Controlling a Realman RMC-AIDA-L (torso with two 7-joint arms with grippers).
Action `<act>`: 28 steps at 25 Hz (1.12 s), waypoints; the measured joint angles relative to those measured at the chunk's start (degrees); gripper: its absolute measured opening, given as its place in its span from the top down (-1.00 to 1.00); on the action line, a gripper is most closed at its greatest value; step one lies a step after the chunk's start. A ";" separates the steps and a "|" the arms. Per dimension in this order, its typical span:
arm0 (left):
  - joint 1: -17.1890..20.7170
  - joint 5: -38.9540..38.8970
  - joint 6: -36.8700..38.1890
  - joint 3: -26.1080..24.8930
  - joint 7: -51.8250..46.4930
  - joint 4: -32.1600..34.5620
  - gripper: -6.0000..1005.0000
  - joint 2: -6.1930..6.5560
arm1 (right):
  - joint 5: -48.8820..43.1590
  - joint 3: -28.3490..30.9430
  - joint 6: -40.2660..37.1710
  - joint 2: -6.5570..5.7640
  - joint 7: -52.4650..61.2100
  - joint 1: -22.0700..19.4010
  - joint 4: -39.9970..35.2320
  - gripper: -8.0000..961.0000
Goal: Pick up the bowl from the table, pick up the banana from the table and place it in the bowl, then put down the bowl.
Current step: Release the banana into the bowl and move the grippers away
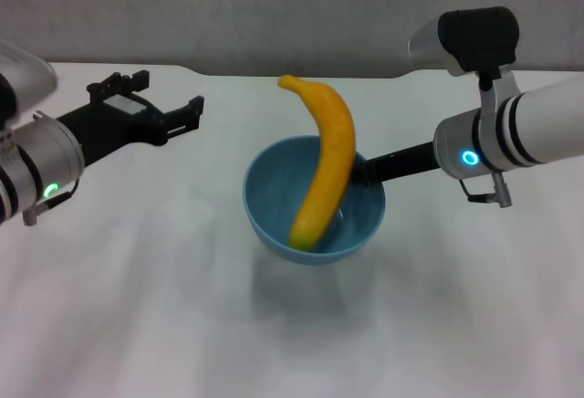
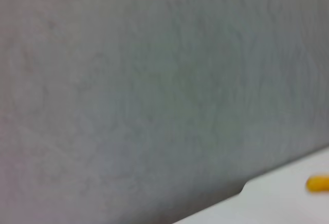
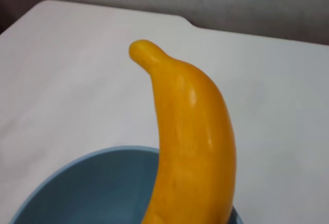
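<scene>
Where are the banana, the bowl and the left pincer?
banana (image 1: 330,156): head view, middle of its body.
bowl (image 1: 274,199): head view, inner wall.
left pincer (image 1: 166,104): head view, between its fingertips.

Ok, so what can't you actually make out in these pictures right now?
- Right gripper: head view, its tips are hidden behind the banana and the bowl rim.
- Bowl bottom: head view, whether it touches the table can't be told.
- Banana's lower end: right wrist view, cut off by the picture edge.
- Left wrist view: mostly blurred wall.
</scene>
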 joint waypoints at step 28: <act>1.90 -23.04 8.01 8.48 23.11 5.74 -0.80 -0.29 | -4.95 2.26 -0.19 0.46 -0.47 1.97 11.66 0.86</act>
